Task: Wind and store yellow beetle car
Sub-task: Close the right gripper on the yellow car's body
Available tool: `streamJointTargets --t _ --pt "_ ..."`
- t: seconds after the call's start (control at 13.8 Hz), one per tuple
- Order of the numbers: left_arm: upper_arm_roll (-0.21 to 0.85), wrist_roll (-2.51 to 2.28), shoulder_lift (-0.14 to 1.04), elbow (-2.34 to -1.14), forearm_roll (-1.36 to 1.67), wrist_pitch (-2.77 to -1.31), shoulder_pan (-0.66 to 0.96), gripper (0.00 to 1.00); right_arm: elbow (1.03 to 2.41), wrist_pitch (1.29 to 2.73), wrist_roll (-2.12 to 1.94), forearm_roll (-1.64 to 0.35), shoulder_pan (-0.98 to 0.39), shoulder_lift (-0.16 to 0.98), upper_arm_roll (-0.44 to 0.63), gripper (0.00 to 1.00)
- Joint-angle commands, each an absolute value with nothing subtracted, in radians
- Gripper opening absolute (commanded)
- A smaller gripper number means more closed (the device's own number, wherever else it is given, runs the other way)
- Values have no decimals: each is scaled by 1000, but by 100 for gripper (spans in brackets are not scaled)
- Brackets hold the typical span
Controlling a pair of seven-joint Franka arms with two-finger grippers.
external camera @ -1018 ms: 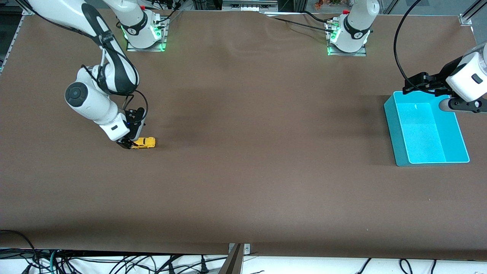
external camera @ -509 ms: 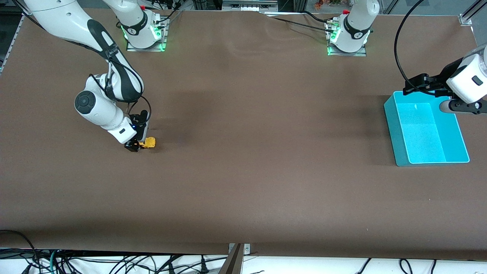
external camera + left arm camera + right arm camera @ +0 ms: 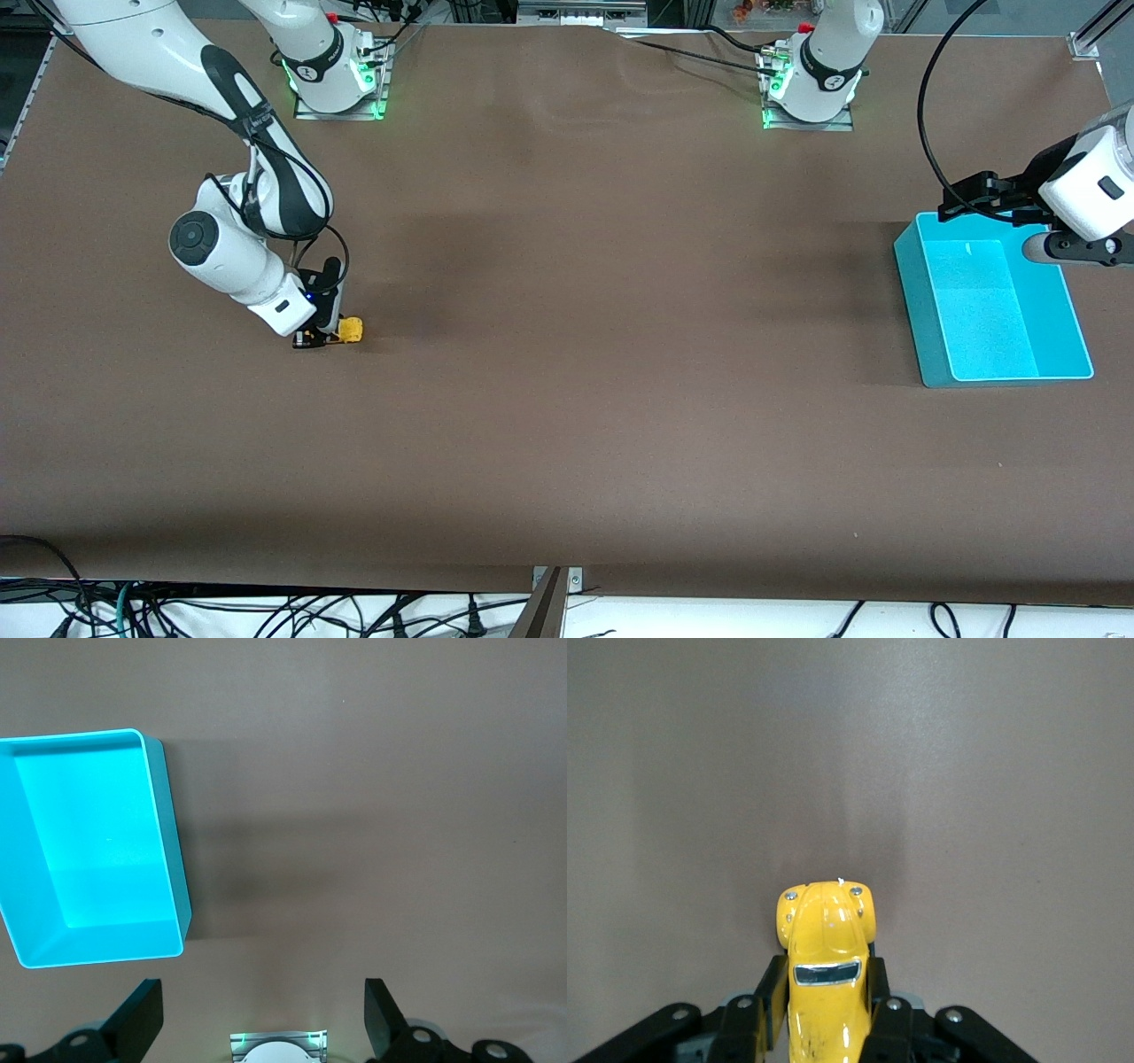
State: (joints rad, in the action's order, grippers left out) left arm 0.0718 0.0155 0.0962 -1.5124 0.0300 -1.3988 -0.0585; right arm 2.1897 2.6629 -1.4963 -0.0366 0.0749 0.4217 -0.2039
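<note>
While the small bright yellow beetle car is held at table level, the scene is laid out as follows.

Right gripper: seen low at the right arm's end of the table, at about nine o'clock in the front view; its black fingers are closed against both sides of the car.

Yellow beetle car: a rounded toy with a dark window, gripped around its rear half, its nose left free and pointing away from the right gripper; in the right wrist view the bonnet is seen projecting past the fingertips over the brown table.

Table: a plain brown matte surface, on which the car's wheels appear to be resting.

Cyan bin: an open rectangular plastic tray, placed at about three o'clock in the front view, at the left arm's end, well apart from the car.

Left gripper: held waiting in the air above the table just beside the cyan bin, its jaws spread wide, nothing between them.
</note>
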Motion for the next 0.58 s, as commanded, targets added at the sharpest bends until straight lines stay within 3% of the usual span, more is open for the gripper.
streamJointTargets --t 0.0,0.51 --pt "78 9 103 -1494 11 -1393 -61 100 2198 2663 -1554 -43 83 425 -212 16" --pt "78 9 103 -1494 11 -1393 -60 100 2197 2687 -1591 -48 83 440 -212 16"
